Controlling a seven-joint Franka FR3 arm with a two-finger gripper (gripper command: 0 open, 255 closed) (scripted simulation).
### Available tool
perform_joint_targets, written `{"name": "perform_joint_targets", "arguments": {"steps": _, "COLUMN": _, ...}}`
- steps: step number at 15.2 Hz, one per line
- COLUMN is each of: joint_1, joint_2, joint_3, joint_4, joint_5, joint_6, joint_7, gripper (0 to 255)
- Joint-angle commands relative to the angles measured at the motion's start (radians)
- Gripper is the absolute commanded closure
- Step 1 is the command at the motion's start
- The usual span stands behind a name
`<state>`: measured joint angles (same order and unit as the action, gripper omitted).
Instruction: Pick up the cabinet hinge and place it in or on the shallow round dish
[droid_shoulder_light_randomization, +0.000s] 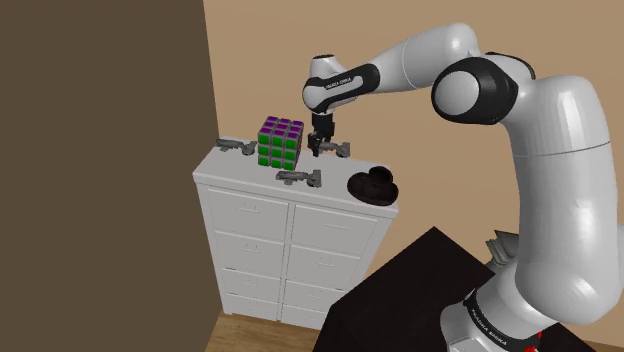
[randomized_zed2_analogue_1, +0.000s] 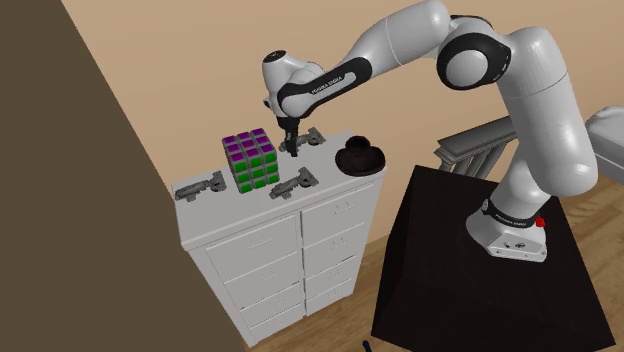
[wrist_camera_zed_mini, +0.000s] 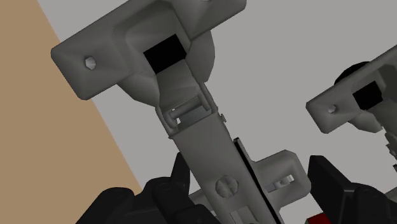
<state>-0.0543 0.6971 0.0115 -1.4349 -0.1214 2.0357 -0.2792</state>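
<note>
Pincer (wrist_camera_zed_mini: 251, 184) was found spread, astride the grey cabinet hinge (wrist_camera_zed_mini: 191, 121) lying flat at the drawer unit's (droid_shoulder_light_randomization: 250, 215) back edge by the wall (droid_shoulder_light_randomization: 260, 60), its long axis running between the fingers (wrist_camera_zed_mini: 334, 191), black dish (droid_shoulder_light_randomization: 373, 187) nearby on the stand's (droid_shoulder_light_randomization: 400, 290) side.

We see small white lettering on the dark band (droid_shoulder_light_randomization: 340, 83) near the wrist of the white robot arm (droid_shoulder_light_randomization: 560, 150), and more on the dark ring (droid_shoulder_light_randomization: 490, 335) at its foot. Both lines are too small for us to read.
</note>
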Motion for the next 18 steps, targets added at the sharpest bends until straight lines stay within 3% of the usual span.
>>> {"name": "perform_joint_targets", "arguments": {"steps": 1, "joint_1": 0.0, "joint_2": -0.009, "joint_3": 0.0, "joint_4": 0.013, "joint_5": 0.001, "joint_6": -0.023, "joint_7": -0.002, "gripper": 255}}
{"name": "perform_joint_targets", "arguments": {"steps": 18, "joint_1": 0.001, "joint_2": -0.091, "joint_3": 0.003, "joint_4": 0.108, "joint_5": 0.008, "joint_6": -0.198, "joint_7": -0.02, "gripper": 255}}
